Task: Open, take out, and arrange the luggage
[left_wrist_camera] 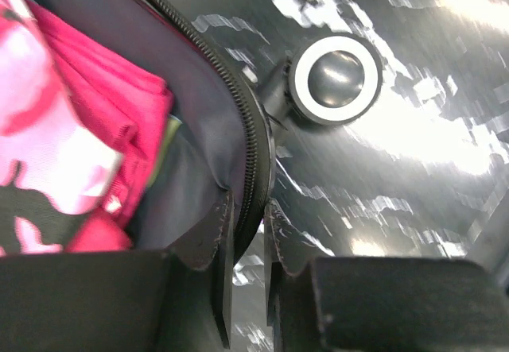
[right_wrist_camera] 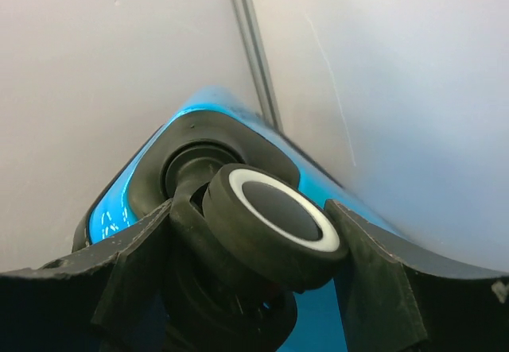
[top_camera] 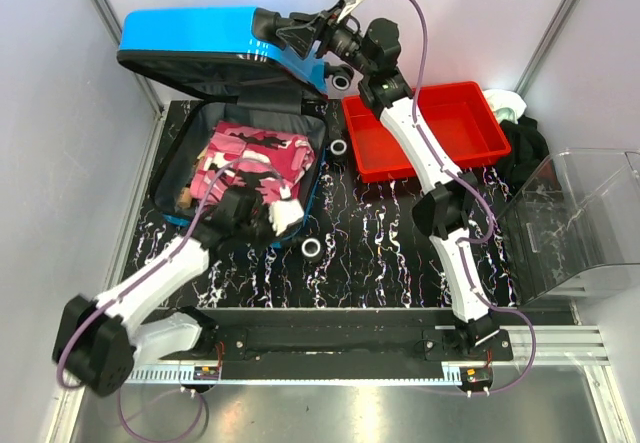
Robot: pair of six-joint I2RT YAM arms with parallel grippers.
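The blue luggage [top_camera: 190, 38] lies open at the back left, its lid tilted up toward the wall. The lower half holds pink patterned clothes [top_camera: 255, 158]. My left gripper [top_camera: 285, 215] is at that half's near right corner. In the left wrist view it [left_wrist_camera: 248, 209] is shut on the zippered rim [left_wrist_camera: 258, 149], one finger inside the grey lining and one outside. My right gripper [top_camera: 292, 31] reaches to the lid's right end. In the right wrist view it [right_wrist_camera: 248, 213] is shut on a black wheel [right_wrist_camera: 274, 221] of the lid, with a finger on each side.
A red tray [top_camera: 470, 113] sits right of the luggage, with a black cloth [top_camera: 525, 148] beyond it. A clear plastic bin [top_camera: 585, 223] stands at the far right. Lower-half wheels [top_camera: 313, 249] rest on the black marbled tabletop [top_camera: 380, 253]; one wheel [left_wrist_camera: 334, 78] shows near my left fingers.
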